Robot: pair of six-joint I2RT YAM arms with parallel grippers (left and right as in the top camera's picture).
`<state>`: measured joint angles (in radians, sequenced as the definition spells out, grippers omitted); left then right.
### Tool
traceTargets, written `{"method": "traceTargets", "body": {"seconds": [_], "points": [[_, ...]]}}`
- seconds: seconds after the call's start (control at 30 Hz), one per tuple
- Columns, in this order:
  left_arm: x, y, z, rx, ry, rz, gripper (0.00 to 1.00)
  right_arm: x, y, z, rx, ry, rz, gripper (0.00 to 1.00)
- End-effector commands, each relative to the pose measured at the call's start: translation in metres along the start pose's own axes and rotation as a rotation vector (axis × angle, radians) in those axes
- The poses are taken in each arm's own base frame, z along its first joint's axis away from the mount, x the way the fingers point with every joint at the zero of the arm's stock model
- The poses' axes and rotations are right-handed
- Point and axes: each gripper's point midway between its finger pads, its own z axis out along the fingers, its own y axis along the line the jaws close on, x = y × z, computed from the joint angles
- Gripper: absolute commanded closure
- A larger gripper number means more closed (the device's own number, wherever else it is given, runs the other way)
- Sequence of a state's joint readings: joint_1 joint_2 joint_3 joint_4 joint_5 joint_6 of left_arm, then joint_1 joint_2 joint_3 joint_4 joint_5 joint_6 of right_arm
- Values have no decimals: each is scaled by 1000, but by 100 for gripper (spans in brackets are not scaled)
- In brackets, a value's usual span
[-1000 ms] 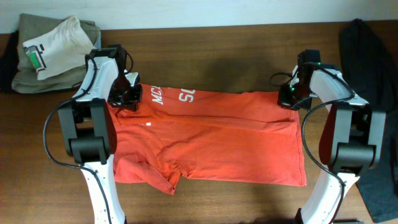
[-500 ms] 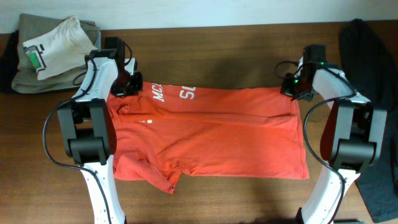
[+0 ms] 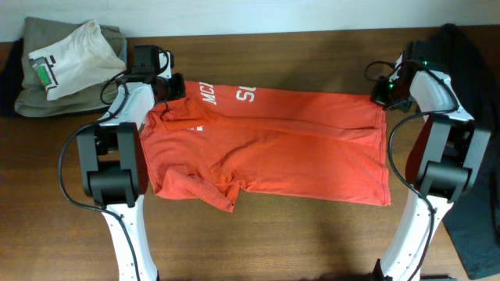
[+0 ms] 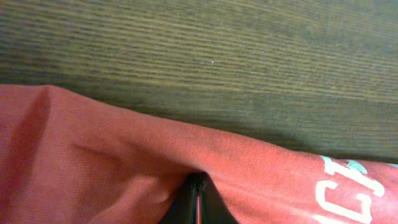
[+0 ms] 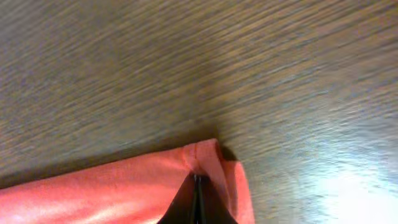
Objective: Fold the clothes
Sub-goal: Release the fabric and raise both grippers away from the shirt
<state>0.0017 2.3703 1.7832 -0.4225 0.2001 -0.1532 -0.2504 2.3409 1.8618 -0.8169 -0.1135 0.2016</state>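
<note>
Overhead: lettering (image 3: pixel 208 95) on the T-shirt (image 3: pixel 297 156) is cut short at the cloth's far fold. The dark garment (image 3: pixel 478 47) runs off the right edge, and olive pieces (image 3: pixel 70 103) lie partly under a white tee (image 3: pixel 74 48). Wrist views: left jaws and right jaws appear only as dark slivers at the bottom edge, tips buried in cloth. The worktop (image 5: pixel 124 62) is blurred.

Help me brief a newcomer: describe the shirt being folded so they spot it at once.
On the wooden table, look at the middle. The red-orange T-shirt lies spread there, with white block lettering near its far edge. It is the only bright garment: the folded pile at the far left is white and olive, and the heap at the right is dark.
</note>
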Motion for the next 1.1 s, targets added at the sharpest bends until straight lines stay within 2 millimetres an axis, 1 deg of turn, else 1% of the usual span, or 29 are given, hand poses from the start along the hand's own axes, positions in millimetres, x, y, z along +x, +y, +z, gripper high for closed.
{"method": "traceTargets", "body": {"seconds": [0.0,0.03,0.07,0.1,0.13,0.17,0.2,0.23,0.27,0.3,0.33,0.37,0.4,0.43,0.47,0.5,0.53,0.57,0.6,0.7,0.77,0.83,0.87,0.97,1.0,1.07], "points": [[-5,11,4,-46,19,12,61,-28,-20,-30,79,-39,11,92],[-21,6,-9,-43,-1,40,33,-36,-18,-46,77,-50,15,87],[-38,0,-26,-41,-23,52,1,-46,-14,-67,74,-69,15,84],[-63,-10,-56,-37,-58,60,1,-57,-9,-93,68,-98,20,75],[-76,-15,-73,-34,-78,64,1,-61,-7,-109,64,-114,24,65],[-86,-20,-89,-32,-95,67,1,-65,-3,-125,54,-128,29,51],[-98,-26,-112,-29,-117,71,1,-67,2,-146,42,-145,38,43],[-106,-32,-130,-27,-135,75,1,-69,8,-166,20,-162,33,33],[-115,-38,-155,-24,-157,79,1,-69,15,-187,-6,-181,28,24],[-122,-44,-176,-22,-178,83,1,-67,20,-204,-28,-195,24,18],[-125,-47,-189,-20,-190,85,1,-65,26,-222,-55,-212,19,15],[-129,-53,-214,-17,-211,89,1,-61,33,-242,-88,-232,12,11],[-130,-56,-232,-17,-221,90,1,-56,38,-260,-114,-248,6,8],[-128,-59,-246,-17,-221,90,1,-50,42,-274,-136,-262,0,1],[-124,-61,-260,-17,-218,90,1,-46,47,-290,-159,-284,-8,1],[-119,-63,-273,-18,-210,89,1,-45,56,-303,-207,-313,-42,1],[-113,-64,-280,-19,-198,86,1,-42,61,-311,-236,-322,-46,1],[-101,-65,-292,-24,-165,80,1,-37,71,-324,-279,-334,-48,1],[-93,-64,-298,-32,-143,76,1,-35,73,-333,-289,-350,-55,1],[-67,-48,-316,-130,-69,58,1,-22,83,-355,-302,-372,-83,1],[-53,-35,-329,-213,-27,51,1,-8,89,-368,-308,-364,-96,1],[-38,-33,-341,-229,11,47,1,9,92,-378,-305,-343,-105,1],[-32,-33,-347,-232,25,46,1,19,91,-383,-290,-334,-106,2],[-12,-36,-372,-235,55,46,1,50,72,-396,-180,-326,-95,1],[-10,-37,-379,-231,43,47,1,60,67,-399,-153,-322,-93,1],[-6,-43,-392,-214,24,51,1,88,56,-404,-121,-298,-87,1]]}}
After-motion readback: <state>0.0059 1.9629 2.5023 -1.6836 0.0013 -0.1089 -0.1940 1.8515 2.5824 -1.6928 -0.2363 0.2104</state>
